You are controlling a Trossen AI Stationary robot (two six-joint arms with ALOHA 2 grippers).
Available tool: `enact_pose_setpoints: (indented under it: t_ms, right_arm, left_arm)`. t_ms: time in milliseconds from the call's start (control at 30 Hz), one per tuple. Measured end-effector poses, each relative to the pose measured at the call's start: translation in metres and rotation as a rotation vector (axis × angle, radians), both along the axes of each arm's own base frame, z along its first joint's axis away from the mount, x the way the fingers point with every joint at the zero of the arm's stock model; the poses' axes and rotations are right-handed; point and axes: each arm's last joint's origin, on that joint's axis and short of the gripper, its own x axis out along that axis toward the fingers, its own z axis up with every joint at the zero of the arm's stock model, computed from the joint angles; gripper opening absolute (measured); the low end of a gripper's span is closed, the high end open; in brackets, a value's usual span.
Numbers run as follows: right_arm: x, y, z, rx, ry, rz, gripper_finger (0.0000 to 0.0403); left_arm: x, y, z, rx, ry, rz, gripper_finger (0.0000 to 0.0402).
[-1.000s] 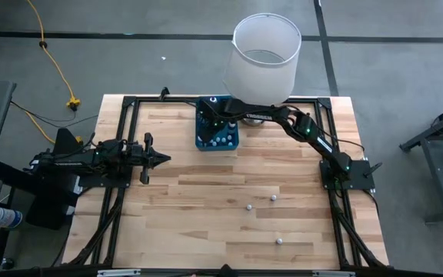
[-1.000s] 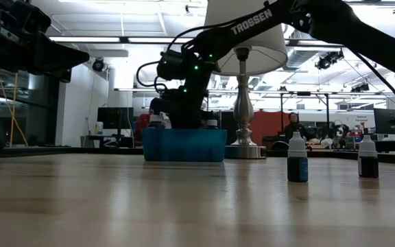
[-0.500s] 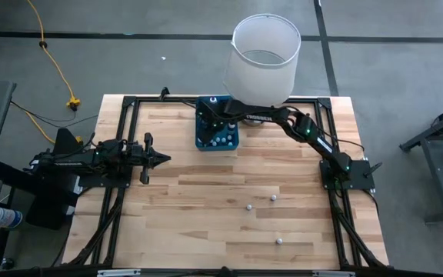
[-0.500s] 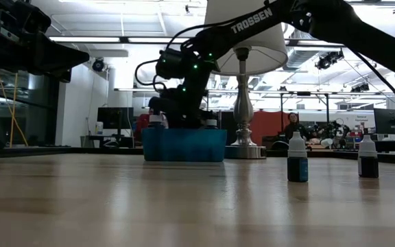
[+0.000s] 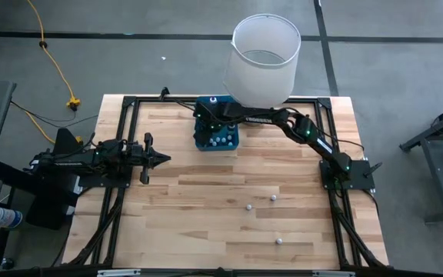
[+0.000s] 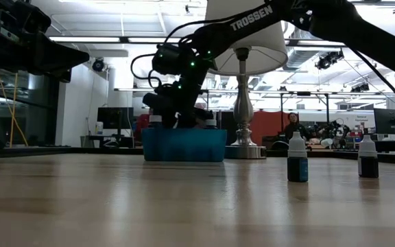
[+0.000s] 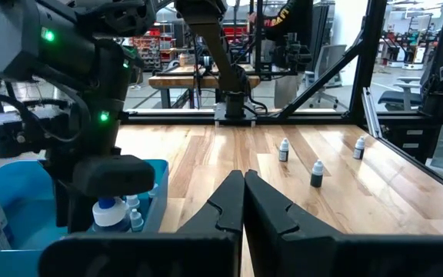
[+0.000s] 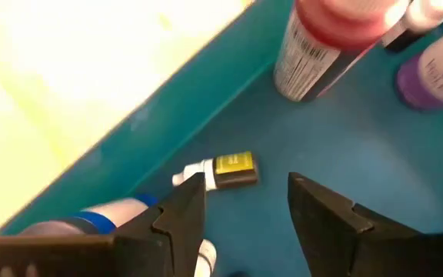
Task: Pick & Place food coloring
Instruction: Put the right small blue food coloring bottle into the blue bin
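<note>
Now I see my left gripper (image 5: 162,158) waiting over the table's left side, fingers pressed shut and empty. Further right, at the table's far edge, my right gripper (image 8: 244,201) hangs over the blue bin (image 5: 203,141), fingers spread apart, holding nothing. Between them on the bin floor lies a small yellow-labelled bottle (image 8: 215,170) on its side. Three food coloring bottles (image 5: 273,198) stand on the bare wood, well apart from the bin.

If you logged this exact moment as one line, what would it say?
right hand: open, empty, over blue bin | yellow bottle: lying in bin | three bottles on table | left hand: shut, waiting
</note>
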Motion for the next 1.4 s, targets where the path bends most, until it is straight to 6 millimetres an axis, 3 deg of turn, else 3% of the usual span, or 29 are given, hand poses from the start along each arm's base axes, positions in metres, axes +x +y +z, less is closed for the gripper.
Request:
enact_pose_setpoints:
  t_ms: [567, 967, 1233, 1400]
  right_arm:
    - [0.01, 0.005, 0.013, -0.099, -0.103, -0.02, 0.0174]
    - [0.021, 0.011, 0.04, -0.19, -0.186, -0.008, 0.0161]
    - [0.032, 0.038, 0.073, -0.164, -0.289, 0.104, 0.0161]
    - [0.034, 0.063, 0.084, -0.085, -0.289, 0.2, 0.0156]
  left_arm:
    - [0.0, 0.0, 0.0, 0.0, -0.001, 0.0, 0.0]
    - [0.0, 0.0, 0.0, 0.0, 0.0, 0.0, 0.0]
    - [0.0, 0.0, 0.0, 0.0, 0.0, 0.0, 0.0]
    - [0.0, 0.0, 0.0, 0.0, 0.0, 0.0, 0.0]
